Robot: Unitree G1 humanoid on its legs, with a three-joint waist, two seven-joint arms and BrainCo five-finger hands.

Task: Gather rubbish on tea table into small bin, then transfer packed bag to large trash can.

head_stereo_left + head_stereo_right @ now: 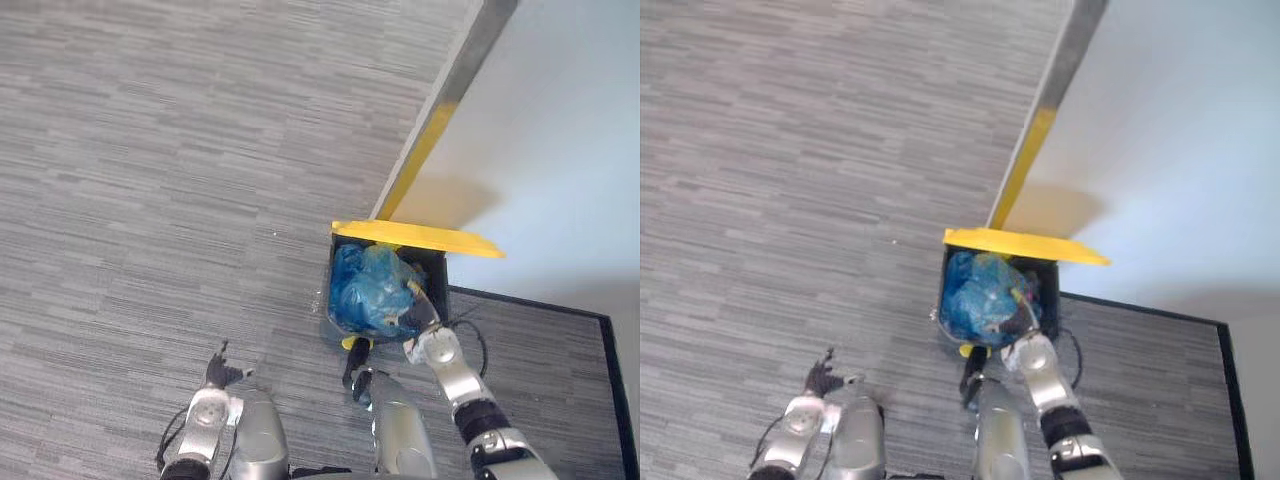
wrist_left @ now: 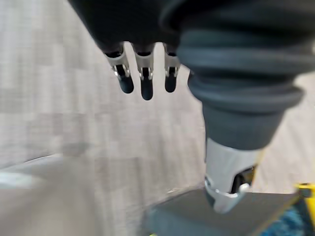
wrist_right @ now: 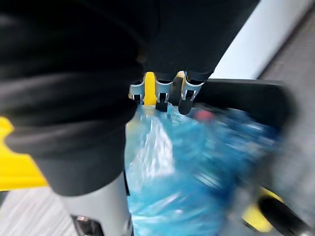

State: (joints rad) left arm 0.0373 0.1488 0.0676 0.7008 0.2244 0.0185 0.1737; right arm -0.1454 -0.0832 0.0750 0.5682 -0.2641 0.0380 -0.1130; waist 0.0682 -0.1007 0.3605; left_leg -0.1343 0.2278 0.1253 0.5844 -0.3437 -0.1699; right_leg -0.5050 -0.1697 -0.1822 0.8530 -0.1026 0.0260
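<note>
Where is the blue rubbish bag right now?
The blue bag sits in the black bin below its yellow lid, right of centre in the eye views, by the wall, with the right hand at it.

Grey carpet point(image 1: 150, 150), pale wall point(image 1: 560, 120).
The striped carpet lay left of my right hand point(image 1: 420, 335); the wall rose beyond it.

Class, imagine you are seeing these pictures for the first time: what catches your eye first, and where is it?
A crumpled bright blue plastic bag draws the eye first, stuffed in the black square trash can under its yellow flap lid, by the white wall. The right hand is at the bag's near edge, while the left hand hangs open over the grey striped carpet.
</note>
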